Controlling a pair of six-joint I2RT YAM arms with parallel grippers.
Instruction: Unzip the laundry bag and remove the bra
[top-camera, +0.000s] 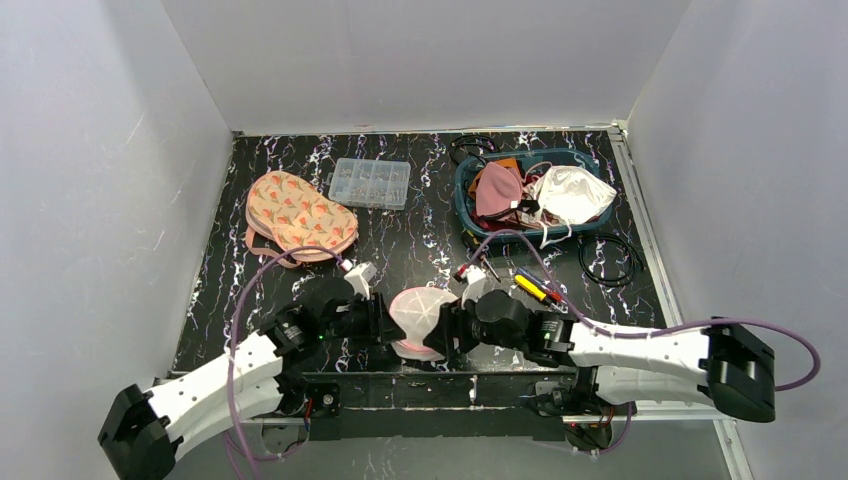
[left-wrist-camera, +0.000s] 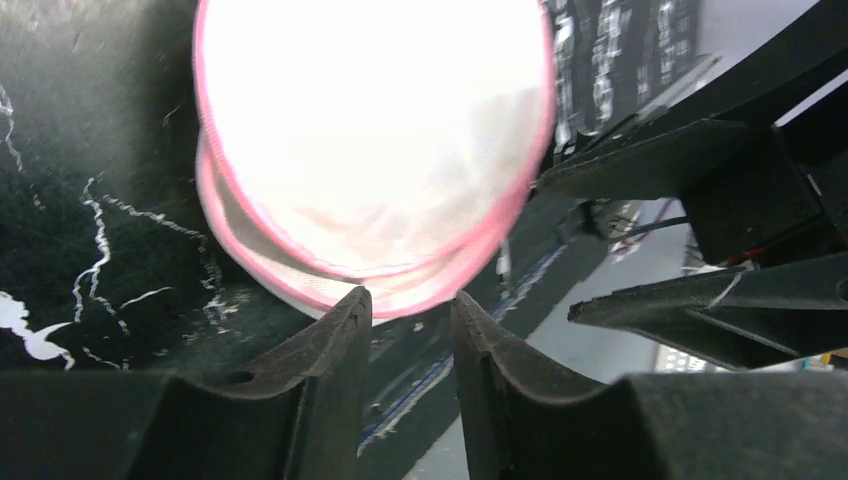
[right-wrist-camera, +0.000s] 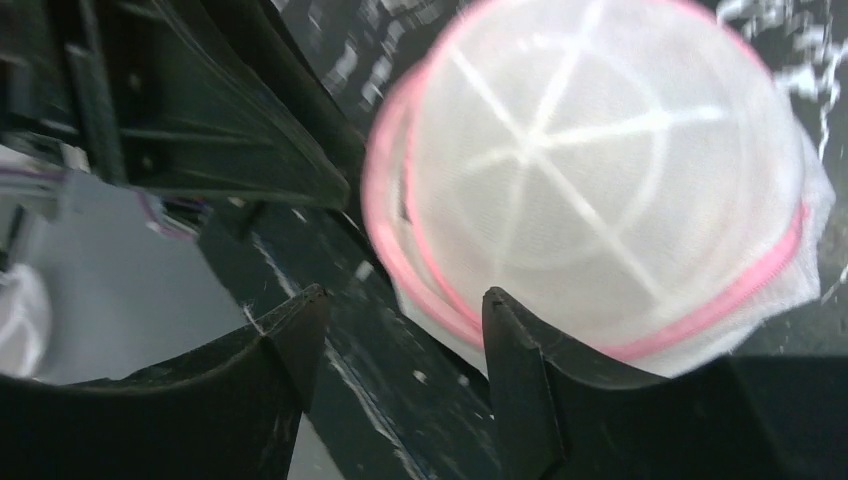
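Laundry bag (top-camera: 418, 312), a round white mesh dome with pink zipper trim (right-wrist-camera: 385, 215), lies apparently closed at lower centre of the top view, on the marbled table (top-camera: 420, 230). Left gripper (left-wrist-camera: 410, 297) stands slightly parted at its rim, pinching nothing. Right gripper (right-wrist-camera: 400, 295) is spread wide at the opposite edge (likely both seeking the zipper pull, which I cannot spot).

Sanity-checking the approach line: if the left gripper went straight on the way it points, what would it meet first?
Probably the laundry bag: its pink-trimmed rim sits right ahead of the left gripper, whose open jaws hold nothing. The gap between them is hard to judge.
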